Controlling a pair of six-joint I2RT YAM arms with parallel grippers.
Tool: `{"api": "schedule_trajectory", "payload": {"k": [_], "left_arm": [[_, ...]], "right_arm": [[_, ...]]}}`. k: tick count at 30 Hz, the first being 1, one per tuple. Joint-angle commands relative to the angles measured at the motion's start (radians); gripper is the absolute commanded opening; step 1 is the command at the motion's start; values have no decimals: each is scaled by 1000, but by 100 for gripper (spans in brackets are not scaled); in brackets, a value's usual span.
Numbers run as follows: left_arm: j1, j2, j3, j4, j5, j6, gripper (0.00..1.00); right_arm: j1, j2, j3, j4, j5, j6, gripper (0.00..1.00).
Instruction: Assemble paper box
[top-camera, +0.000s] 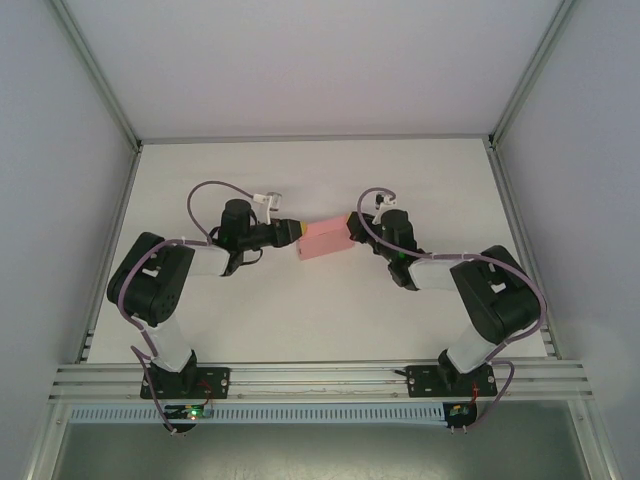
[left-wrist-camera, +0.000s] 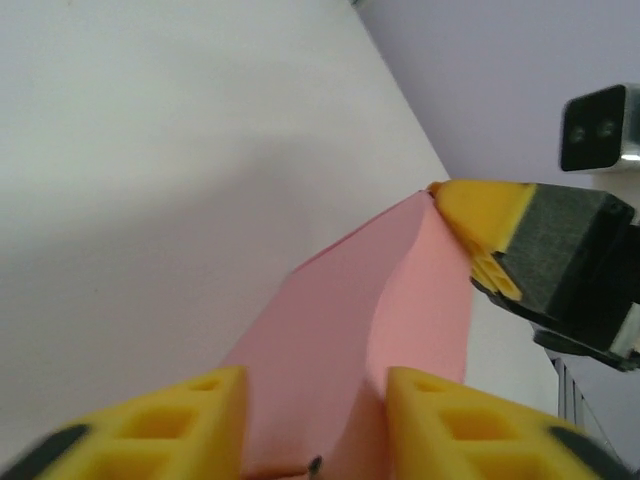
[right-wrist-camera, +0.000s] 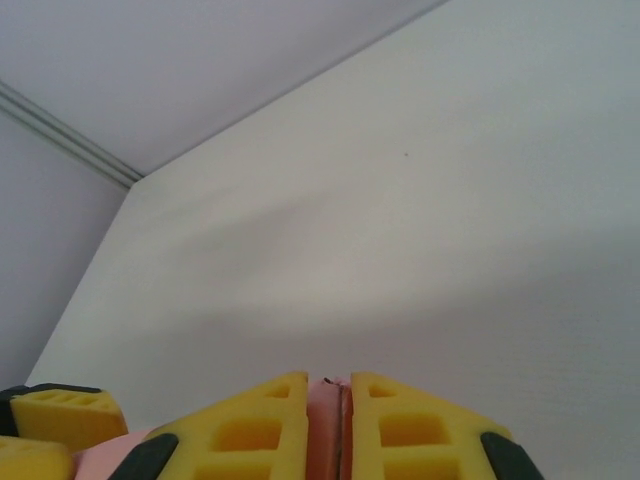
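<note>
Over the middle of the table (top-camera: 300, 300), the left gripper (left-wrist-camera: 315, 430) is opening around the near end of the paper box (left-wrist-camera: 350, 320) (pink card, partly folded). At its far corner the right gripper (left-wrist-camera: 478, 232) is clenched on the thin edge.

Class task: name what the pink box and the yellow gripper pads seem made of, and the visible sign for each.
Paper box: thin matte pink card, it seems; it bends along creases without shine. Yellow pads: matte moulded plastic or firm foam, with hollow rectangular cells; which one is unclear.
</note>
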Motion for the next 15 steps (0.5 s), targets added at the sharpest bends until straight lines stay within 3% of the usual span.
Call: {"api": "schedule_trajectory", "payload": {"k": [1,4,9,10,12,14,15], "left_arm": [[-25,28,42,-334,-86,36,51],[-25,2,110,-441,-118,100,57],[-26,-41,163,-503,-135,122,65],[-25,-50,163,-496,-131,118,72],[-26,-67,171,-504,-130,123,75],[-25,-86,179,-521,-142,126,100],[-25,-96,183,-530,-144,128,100]], "right_arm": [[33,16,21,-349,-70,78,0],[35,-6,78,-415,-20,127,0],[44,-68,133,-472,48,112,18],[47,-82,135,-472,55,111,19],[52,-102,139,-482,64,106,26],[56,-113,142,-485,69,94,30],[56,-119,141,-489,69,90,30]]}}
